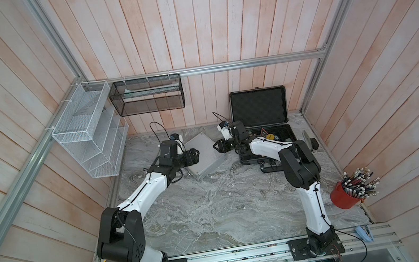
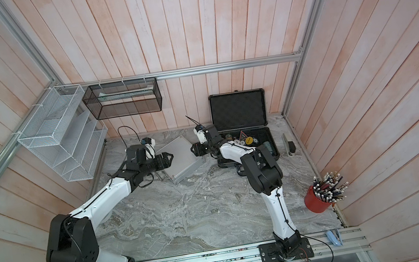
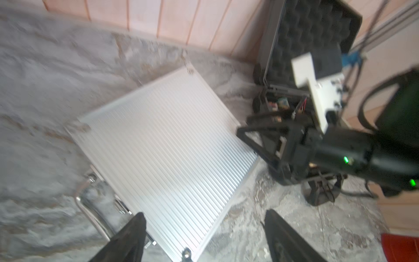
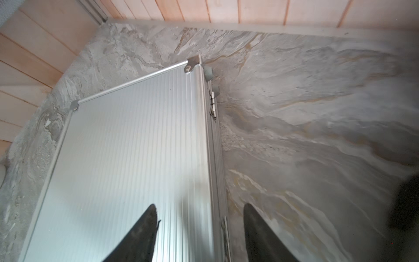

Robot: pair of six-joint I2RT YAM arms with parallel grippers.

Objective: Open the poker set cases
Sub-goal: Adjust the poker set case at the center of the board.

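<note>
Between my left claw [image 1: 197, 155] and right claw [image 1: 215, 148], both spread and empty, lies the shut silver case [image 1: 206, 155]; beyond the right claw, the grey case [image 1: 258, 108] stands open, its labels [image 1: 269, 136] too small to read.

Left arm [image 1: 144, 192] stretched forward, left end effector [image 1: 195, 153] jaws spread, empty. Right arm [image 1: 263, 147] folded inward, right end effector [image 1: 216, 146] opposite it, jaws parted, empty.

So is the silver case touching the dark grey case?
Apart: in both top views bare marble tabletop shows between the silver case and the dark grey case.
</note>
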